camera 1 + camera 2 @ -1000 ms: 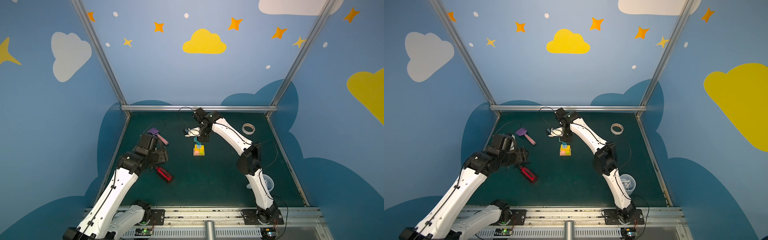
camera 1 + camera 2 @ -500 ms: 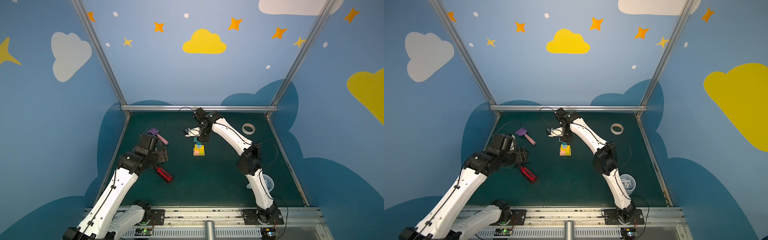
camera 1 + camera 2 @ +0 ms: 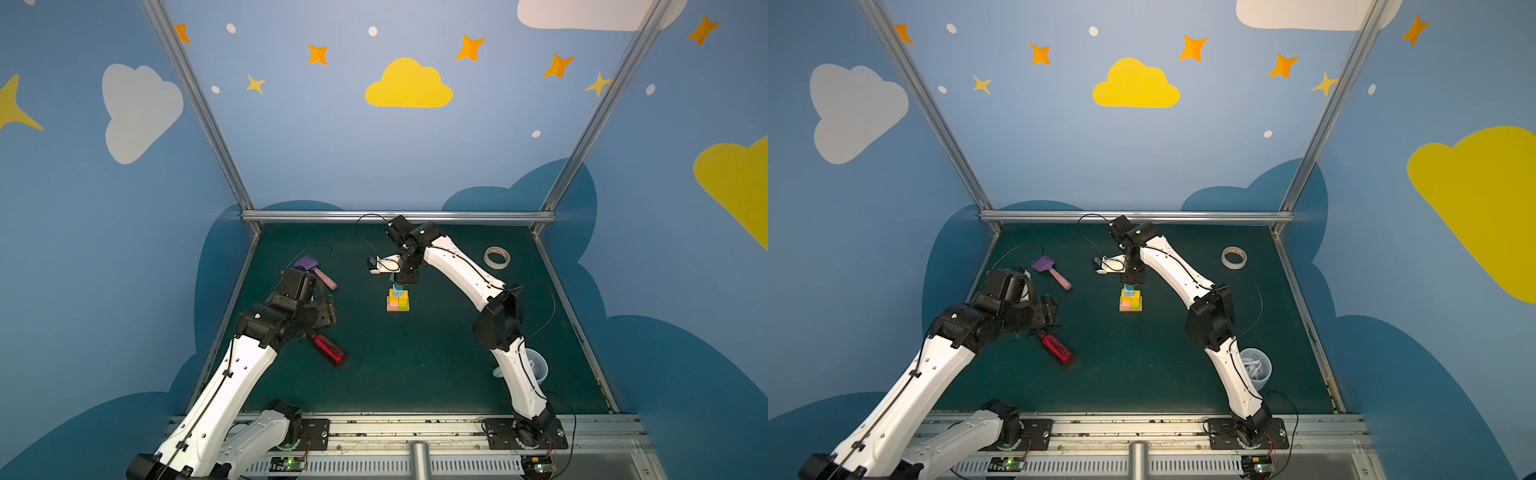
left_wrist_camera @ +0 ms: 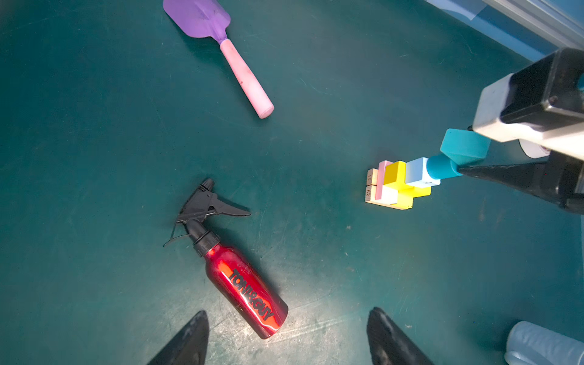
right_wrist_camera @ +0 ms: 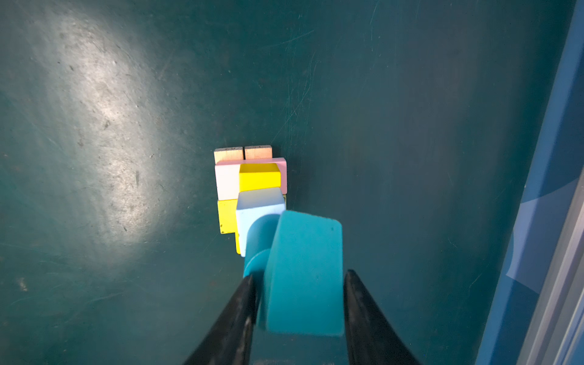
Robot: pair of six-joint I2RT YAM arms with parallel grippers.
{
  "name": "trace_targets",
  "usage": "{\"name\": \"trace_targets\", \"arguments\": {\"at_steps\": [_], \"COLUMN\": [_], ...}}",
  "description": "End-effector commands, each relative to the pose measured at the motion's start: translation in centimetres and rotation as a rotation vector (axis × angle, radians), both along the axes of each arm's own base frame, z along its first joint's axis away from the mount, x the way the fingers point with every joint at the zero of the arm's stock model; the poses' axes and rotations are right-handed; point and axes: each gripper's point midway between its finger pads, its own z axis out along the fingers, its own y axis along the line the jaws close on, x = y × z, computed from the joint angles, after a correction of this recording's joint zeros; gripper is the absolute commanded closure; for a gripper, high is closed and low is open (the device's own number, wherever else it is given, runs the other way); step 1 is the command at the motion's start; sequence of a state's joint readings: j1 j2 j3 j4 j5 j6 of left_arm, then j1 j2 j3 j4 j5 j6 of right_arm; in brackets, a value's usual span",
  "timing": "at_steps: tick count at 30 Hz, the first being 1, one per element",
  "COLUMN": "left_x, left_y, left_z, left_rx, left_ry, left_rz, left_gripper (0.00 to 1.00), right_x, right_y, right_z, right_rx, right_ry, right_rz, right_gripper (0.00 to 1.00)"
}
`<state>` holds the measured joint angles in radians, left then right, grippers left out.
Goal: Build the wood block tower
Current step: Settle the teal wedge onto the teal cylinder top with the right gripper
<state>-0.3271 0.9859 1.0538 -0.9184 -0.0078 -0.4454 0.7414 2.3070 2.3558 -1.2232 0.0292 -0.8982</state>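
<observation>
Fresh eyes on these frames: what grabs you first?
The bright stepped tower in the middle of the scene, with the right gripper directly above it, straddling the teal block at its top; gripped or merely flanked, I cannot tell. Next, the red spray bottle lying on its side near the open left gripper, and the purple spatula farther back on the left.

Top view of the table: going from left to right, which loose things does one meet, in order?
purple spatula → block tower → tape roll. The red spray bottle and the clear cup overlap these sideways, so I leave them out.
</observation>
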Motion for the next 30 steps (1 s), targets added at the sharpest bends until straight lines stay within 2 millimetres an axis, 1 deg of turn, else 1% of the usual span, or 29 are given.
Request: {"name": "trace_targets", "arguments": {"at_steps": [1,6,30], "left_x": [-0.09,-0.11,0.13], "left_y": [0.03,0.06,0.01], "left_z": [-0.11,-0.13,-0.07], "left_rx": [-0.002,-0.001,-0.001], "left_ry": [0.0,0.0,-0.003], "left_rz": [-0.004,-0.004,-0.006], "left_gripper": [0.21,0.21,0.21], "right_x": [-1.09,-1.11,-1.04], "right_y": [-0.5,-0.39,-0.22], "right_z": [0.67,0.64,0.89], "right_rx": [-0.009,-0.005,0.005], "right_ry": [0.017,0.019,0.012], "right_rz": [0.002,0.002,0.006], "right_gripper": [0.56,0.59,0.61]}}
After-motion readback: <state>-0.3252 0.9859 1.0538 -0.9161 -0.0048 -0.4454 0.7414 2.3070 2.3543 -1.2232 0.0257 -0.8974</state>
